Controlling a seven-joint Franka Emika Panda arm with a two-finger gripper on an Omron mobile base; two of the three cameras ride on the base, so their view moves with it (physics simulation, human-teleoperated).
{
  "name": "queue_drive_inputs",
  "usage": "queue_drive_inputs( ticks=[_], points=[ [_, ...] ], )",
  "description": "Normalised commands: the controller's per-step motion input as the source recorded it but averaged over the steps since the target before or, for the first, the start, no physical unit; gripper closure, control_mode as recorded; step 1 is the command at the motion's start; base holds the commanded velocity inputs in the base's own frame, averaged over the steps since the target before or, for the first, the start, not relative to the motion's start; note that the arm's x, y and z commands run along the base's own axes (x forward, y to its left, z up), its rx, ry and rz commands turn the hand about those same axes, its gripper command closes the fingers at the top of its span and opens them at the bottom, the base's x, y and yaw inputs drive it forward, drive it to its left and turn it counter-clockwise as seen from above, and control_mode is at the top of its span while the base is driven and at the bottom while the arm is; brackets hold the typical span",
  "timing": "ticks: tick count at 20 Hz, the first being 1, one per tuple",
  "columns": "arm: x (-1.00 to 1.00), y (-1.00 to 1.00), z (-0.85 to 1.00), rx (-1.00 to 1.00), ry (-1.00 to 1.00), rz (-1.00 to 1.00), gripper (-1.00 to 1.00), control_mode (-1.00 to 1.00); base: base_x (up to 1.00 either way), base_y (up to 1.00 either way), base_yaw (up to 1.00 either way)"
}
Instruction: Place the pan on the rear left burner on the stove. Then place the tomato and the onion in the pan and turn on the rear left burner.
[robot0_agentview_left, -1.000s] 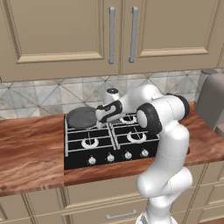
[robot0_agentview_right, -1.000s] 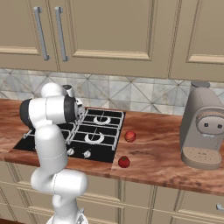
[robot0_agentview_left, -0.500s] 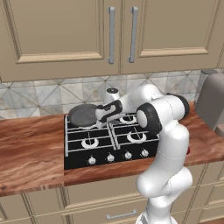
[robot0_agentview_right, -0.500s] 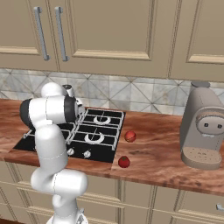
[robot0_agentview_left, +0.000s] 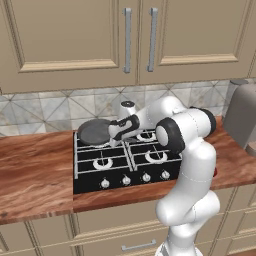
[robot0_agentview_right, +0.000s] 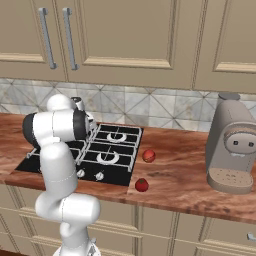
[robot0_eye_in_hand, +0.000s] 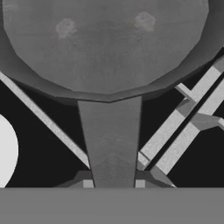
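So I've got the gripper (robot0_agentview_left: 113, 133) clamped on the pan (robot0_agentview_left: 95, 131) by its handle, which makes sense: the flat handle is the only bit narrow enough for the jaws, and holding it there keeps the arm off to the side of the rear left burner (robot0_agentview_left: 99, 141). The pan sits over that back-left corner of the stove (robot0_agentview_left: 100, 175); can't tell if it's resting on the grate yet. It's a round, shallow, dull dark grey thing with nothing inside, handle (robot0_eye_in_hand: 110, 135) running straight toward my hand camera.
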Motion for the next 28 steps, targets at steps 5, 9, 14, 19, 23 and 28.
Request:
queue_drive_inputs(
  ticks=[5, 9, 14, 19, 23, 28],
  points=[
    [0.0, 0.0, 0.0, 0.0, 0.0, 0.0, -1.0, -1.0, 0.0, 0.0, 0.0],
    [0.0, 0.0, 0.0, 0.0, 0.0, 0.0, -1.0, -1.0, 0.0, 0.0, 0.0],
    [0.0, 0.0, 0.01, 0.0, 0.0, 0.0, -1.0, -1.0, 0.0, 0.0, 0.0],
    [-0.31, -0.13, 0.04, 0.0, 0.0, -0.04, -1.0, -1.0, 0.0, 0.0, 0.0],
    [-0.4, -0.17, 0.0, 0.0, 0.0, -0.06, -1.0, -1.0, 0.0, 0.0, 0.0],
    [-0.36, -0.22, 0.0, 0.0, 0.0, -0.08, -1.0, -1.0, 0.0, 0.0, 0.0]
  ],
)
